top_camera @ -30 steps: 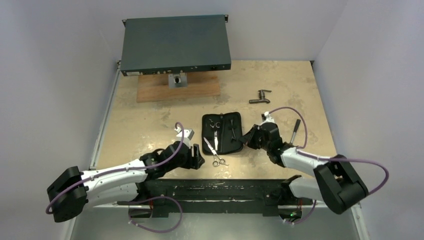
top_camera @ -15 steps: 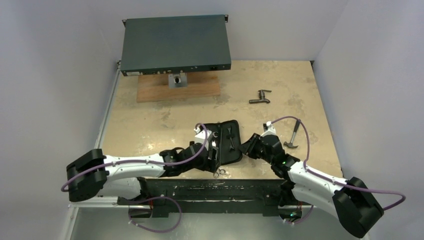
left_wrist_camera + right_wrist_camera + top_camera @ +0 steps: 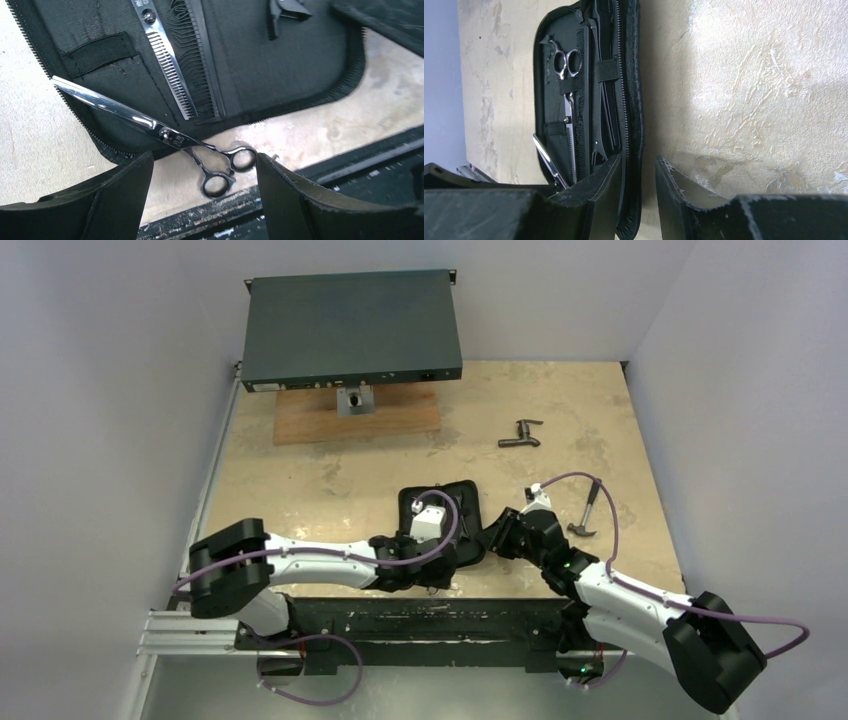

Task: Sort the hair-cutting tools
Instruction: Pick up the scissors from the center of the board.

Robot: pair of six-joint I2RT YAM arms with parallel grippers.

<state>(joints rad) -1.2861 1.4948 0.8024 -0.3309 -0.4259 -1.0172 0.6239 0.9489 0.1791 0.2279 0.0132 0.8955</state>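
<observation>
One tabletop (image 3: pixel 300 490) on my screen, open black case (image 3: pixel 280 65) lying on it. Left gripper (image 3: pixel 205 156) is spread wide, unclenched, above the loose scissors (image 3: pixel 165 135), whose blade is on the case and handles on the tabletop. Right gripper (image 3: pixel 638 160) is slightly parted at the case's zip edge. Comb (image 3: pixel 202 65) and clip (image 3: pixel 285 10) are inside.

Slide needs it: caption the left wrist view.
Open left gripper above silver scissors lying half off the black case.

Silver scissors (image 3: pixel 150 122) closed, blades over case (image 3: pixel 100 30) edge; comb (image 3: pixel 200 75), clip (image 3: pixel 286 9) inside.

Two scissors (image 3: pixel 170 137), one comb (image 3: pixel 199 65), one clip (image 3: pixel 286 7), one case (image 3: pixel 280 65).
</observation>
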